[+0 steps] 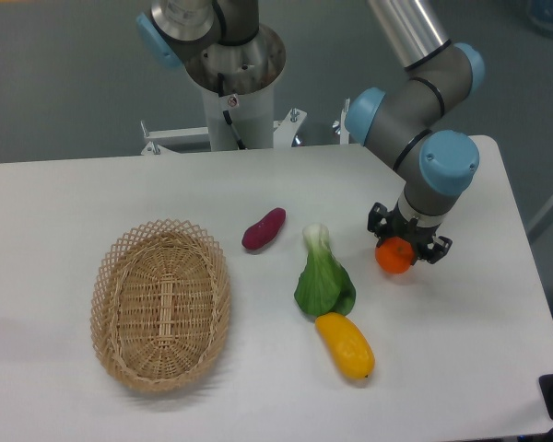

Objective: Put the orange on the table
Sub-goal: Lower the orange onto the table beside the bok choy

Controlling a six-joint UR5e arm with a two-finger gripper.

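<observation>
Orange [395, 259]: small, round, bright orange, smooth skin. Sits between the black fingers of the gripper [407, 247], right-centre of the table [461, 350]. Upper part of the fruit is covered by the gripper body; only the lower half and the left side show. Stem end not visible. Cannot tell whether the underside touches the tabletop or hangs just above it; no clear shadow gap to judge by.

Gripper: jaws closed around the orange, one dark finger on each side. Fingertips small and dark, detail hard to make out. Arm comes down from the top of the frame, grey tube with blue caps; its upper link is cut off by the top edge.

Table: white, flat, rounded corner at far right. Near edge runs out of the frame.

Leafy green vegetable [323, 279] lies near the orange on its left, white stalk pointing away from the camera. A yellow fruit [345, 345] touches the leaves at their near end. A purple sweet potato [264, 228] lies further left, apart from the greens. Woven basket [106, 308], oval, stands well apart at the left side.
</observation>
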